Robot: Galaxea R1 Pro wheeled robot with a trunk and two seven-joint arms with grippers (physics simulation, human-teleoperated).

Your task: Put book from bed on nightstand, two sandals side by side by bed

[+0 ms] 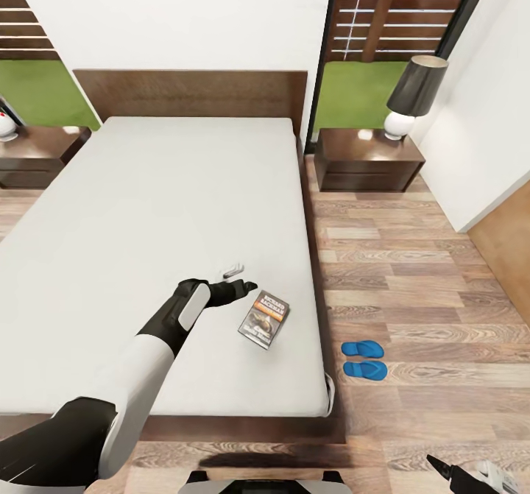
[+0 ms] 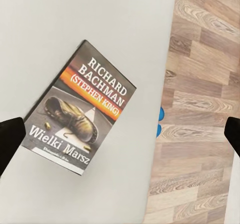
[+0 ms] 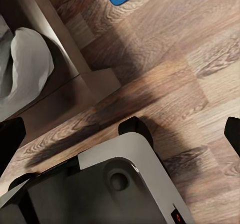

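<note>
Book (image 1: 263,319): lies flat and face up on the bed's (image 1: 147,207) grey mattress near the right edge toward the foot, tilted; I read "RICHARD BACHMAN" and "Wielki Marsz" in my left wrist view (image 2: 82,116).
Left gripper (image 1: 237,288): my arm reaches over the mattress, just beside the book and above it; fingers (image 2: 10,139) spread wide, nothing between them.
Right gripper (image 1: 471,477): low at the frame's corner over the plank floor (image 1: 412,273); fingers apart in its wrist view.
Sandals (image 1: 364,359): two blue ones side by side on the floor, near the bed's right side.
Nightstand (image 1: 368,159): right of the headboard, carrying a lamp (image 1: 414,96); another at left (image 1: 37,155).
</note>
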